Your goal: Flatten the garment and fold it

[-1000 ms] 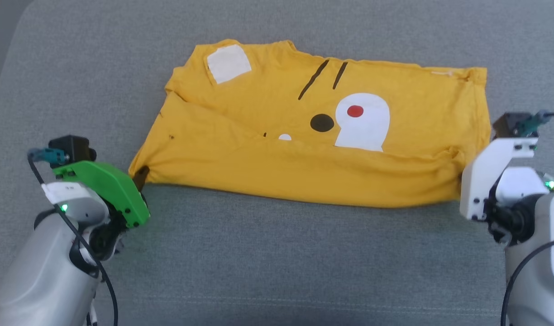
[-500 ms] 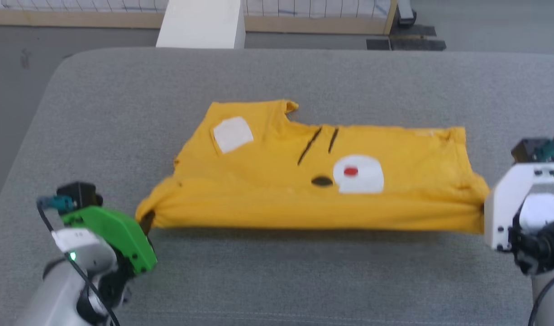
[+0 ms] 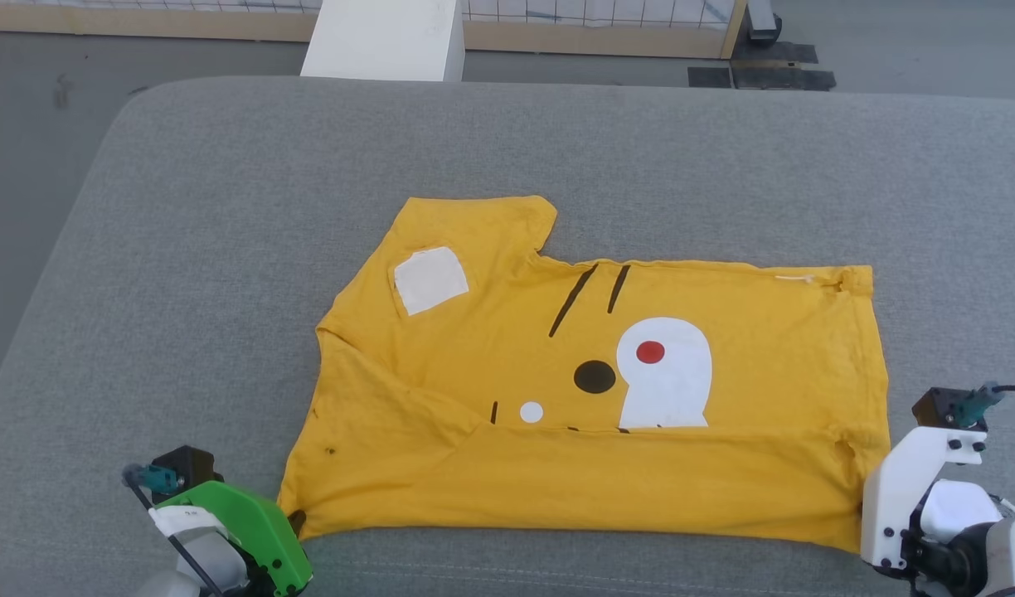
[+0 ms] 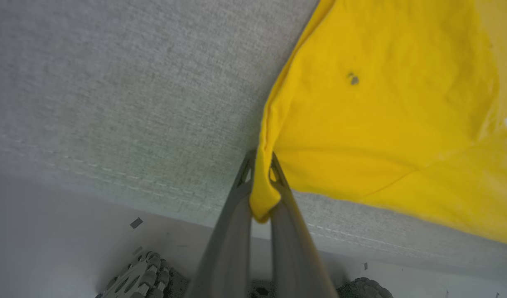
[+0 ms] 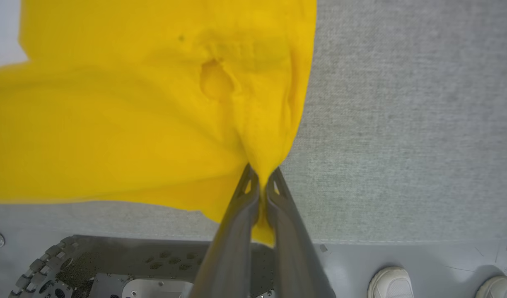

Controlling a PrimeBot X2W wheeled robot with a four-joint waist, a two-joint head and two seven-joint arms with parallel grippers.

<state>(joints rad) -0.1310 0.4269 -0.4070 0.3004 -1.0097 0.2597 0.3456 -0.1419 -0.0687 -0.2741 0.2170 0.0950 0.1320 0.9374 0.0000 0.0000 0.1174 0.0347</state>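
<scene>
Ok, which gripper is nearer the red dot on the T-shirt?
Right. The right gripper clamps the T-shirt's near right corner, below-right of the red dot; the left gripper clamps the near left corner, farther off.

L arm: left gripper has its jaws closed tight, pinching the near-left corner of the garment. A fold of cloth is bunched between the two dark fingers. The green wrist housing sits just off that corner, tips pointing toward the garment.

R arm: right gripper has its jaws pressed together on the garment's near-right corner. Cloth is gathered at the tips and a small tail hangs out below them. The white wrist housing is just beside that corner.

One arm is at each end of the garment's near edge, well apart.
</scene>
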